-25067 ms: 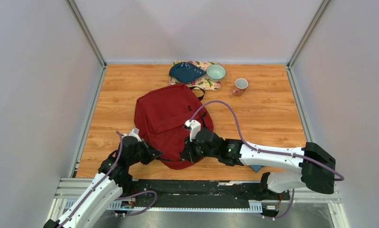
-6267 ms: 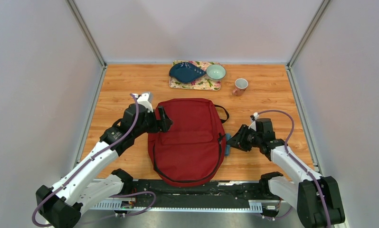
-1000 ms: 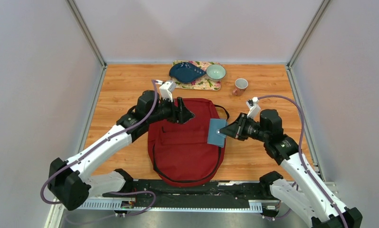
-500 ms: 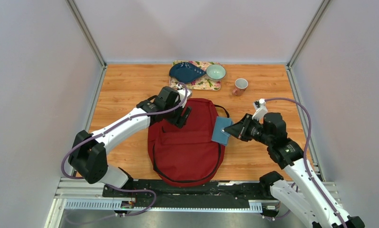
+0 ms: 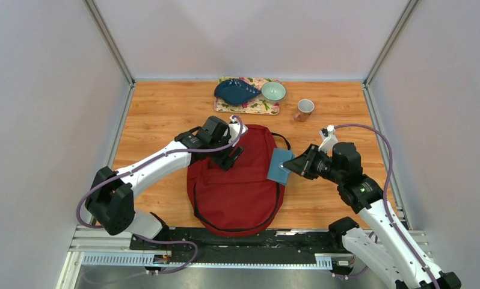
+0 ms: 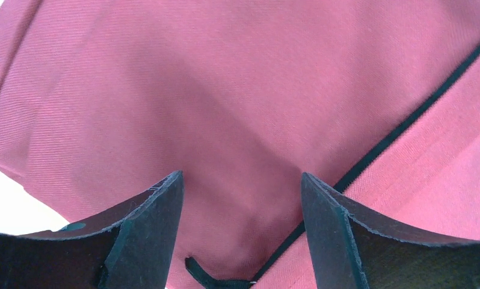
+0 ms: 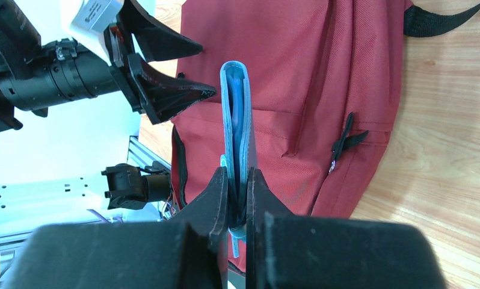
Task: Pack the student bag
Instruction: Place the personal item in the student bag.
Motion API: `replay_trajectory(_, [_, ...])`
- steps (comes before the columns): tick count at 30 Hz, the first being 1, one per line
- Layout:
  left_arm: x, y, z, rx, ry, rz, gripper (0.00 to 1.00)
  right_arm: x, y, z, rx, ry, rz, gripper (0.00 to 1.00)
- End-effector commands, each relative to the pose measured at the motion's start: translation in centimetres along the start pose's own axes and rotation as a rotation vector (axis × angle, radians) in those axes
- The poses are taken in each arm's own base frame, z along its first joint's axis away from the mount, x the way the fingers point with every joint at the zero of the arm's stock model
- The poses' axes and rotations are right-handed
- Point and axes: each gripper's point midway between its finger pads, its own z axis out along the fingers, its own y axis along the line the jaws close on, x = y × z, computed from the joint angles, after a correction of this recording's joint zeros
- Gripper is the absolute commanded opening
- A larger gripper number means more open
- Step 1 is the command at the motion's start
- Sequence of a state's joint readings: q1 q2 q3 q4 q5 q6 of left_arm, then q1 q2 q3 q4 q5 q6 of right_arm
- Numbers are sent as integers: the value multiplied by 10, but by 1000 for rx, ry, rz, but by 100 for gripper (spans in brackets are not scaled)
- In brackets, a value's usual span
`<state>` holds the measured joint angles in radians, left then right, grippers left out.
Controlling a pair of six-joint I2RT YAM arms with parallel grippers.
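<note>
The student bag [image 5: 237,186], dark red, lies flat in the middle of the table with its top loop [image 5: 281,142] to the far right. My left gripper [image 5: 229,158] points down over the bag's upper left part, open. In the left wrist view the left gripper [image 6: 240,180] hangs just over the red fabric [image 6: 225,90], with a black zipper line [image 6: 394,135] and a zipper pull [image 6: 207,280] below it. My right gripper [image 7: 237,174] is shut on a blue wallet [image 7: 236,114], held on edge above the bag's right side [image 5: 280,167].
A floral tray [image 5: 252,107] at the back holds a dark blue dish [image 5: 234,91] and a pale green bowl [image 5: 273,91]. A pink mug [image 5: 304,109] stands to its right. Metal rails and grey walls bound the wooden table [image 5: 159,114].
The left gripper has turned from pointing right along the bag's top to pointing down onto the bag's upper part. The right gripper has drifted slightly right with the wallet.
</note>
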<state>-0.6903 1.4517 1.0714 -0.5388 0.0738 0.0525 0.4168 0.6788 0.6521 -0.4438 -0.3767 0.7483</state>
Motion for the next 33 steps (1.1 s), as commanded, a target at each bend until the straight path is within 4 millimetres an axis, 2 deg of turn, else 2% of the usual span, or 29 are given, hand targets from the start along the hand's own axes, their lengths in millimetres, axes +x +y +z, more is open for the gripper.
replay_trajectory(1, [10,-20,-11,86,-1,80,78,-7,13,1,-59,-30,-13,0])
replay_trajectory(6, [22,-32,-14,117,23,107,78,-4,11,2,-63,-22,-6,0])
replay_trajectory(15, [31,-47,-20,106,-7,149,78,-1,9,5,-66,-4,-1,0])
replay_trajectory(21, [36,-38,-13,4,-13,153,78,0,9,6,-70,2,5,0])
replay_trajectory(22, [36,-31,-11,-41,-9,146,78,2,9,7,-69,6,5,0])
replay_trajectory(27, [30,-27,-2,-109,-38,141,78,1,8,6,-68,4,6,0])
replay_trajectory(31, [24,-22,1,-152,-64,119,69,2,8,6,-68,4,6,0])
replay_trajectory(33, [19,-21,1,-159,-91,106,60,2,7,6,-66,4,6,0])
